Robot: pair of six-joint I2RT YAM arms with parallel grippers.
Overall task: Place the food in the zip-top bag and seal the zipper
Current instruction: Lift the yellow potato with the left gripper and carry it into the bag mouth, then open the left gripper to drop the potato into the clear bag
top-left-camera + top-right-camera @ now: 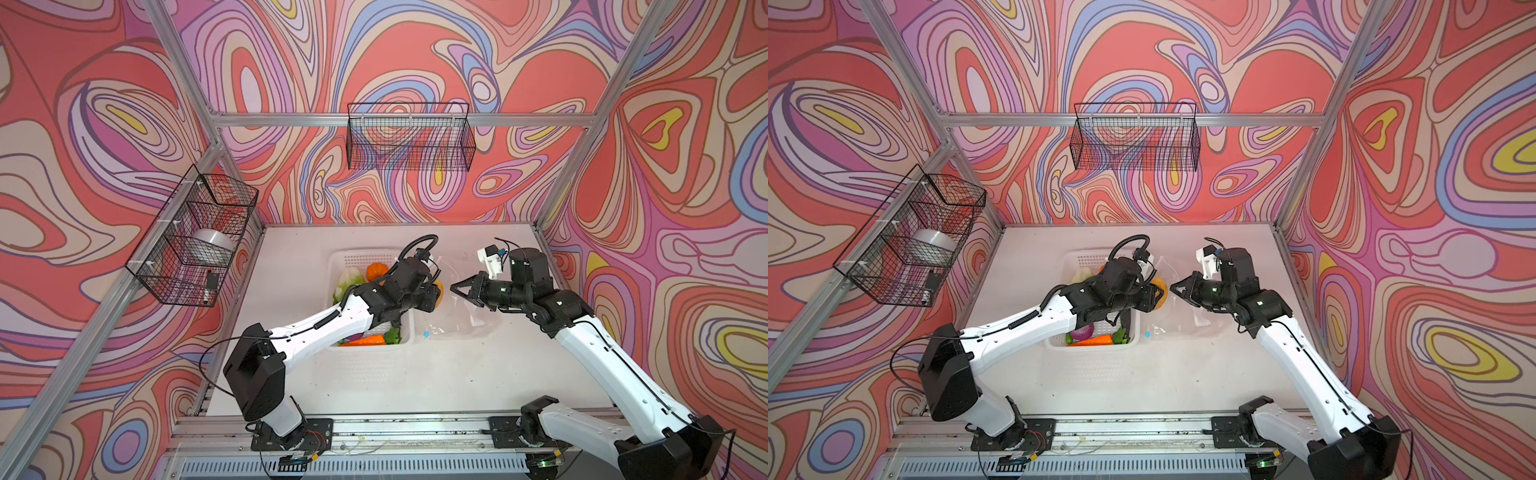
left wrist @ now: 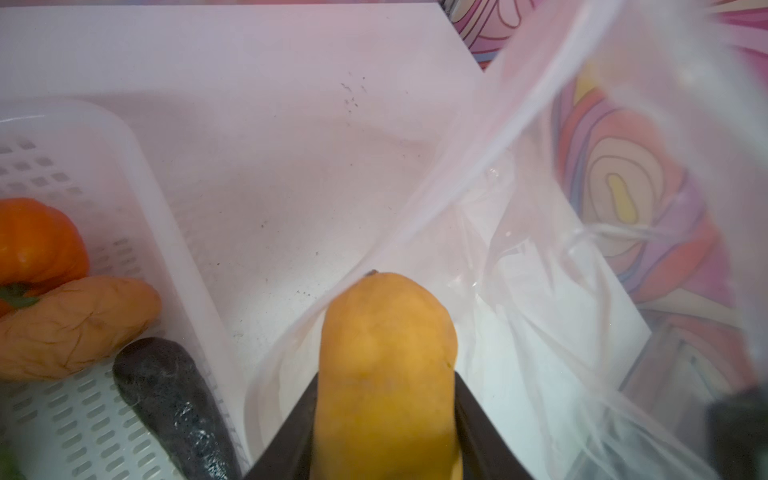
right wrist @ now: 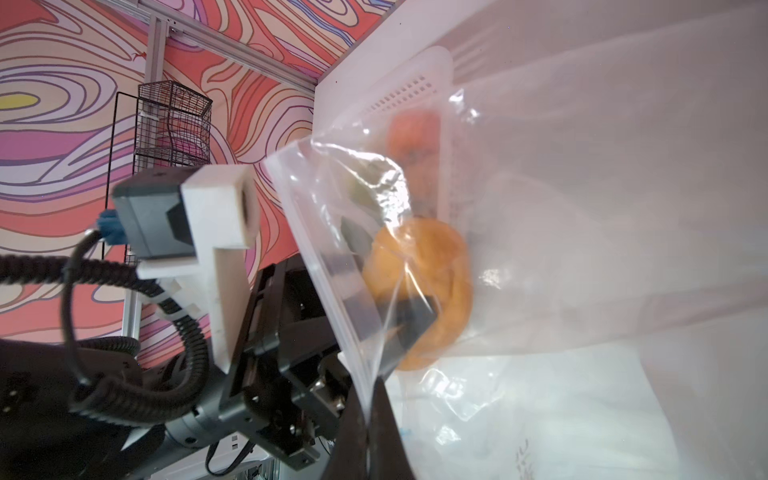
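Note:
My left gripper has between its fingers a smooth yellow-orange toy vegetable, whose tip sits at the raised mouth edge of the clear zip-top bag. In the right wrist view that vegetable shows through the bag's plastic. My right gripper is shut on the bag's mouth edge and holds it up off the table. The zipper's blue slider lies low near the basket. More food stays in the white basket: pumpkin, lettuce, carrot, onion, dark cucumber.
The basket stands just left of the bag on the white table. Black wire baskets hang on the back wall and the left wall. Aluminium frame posts border the table.

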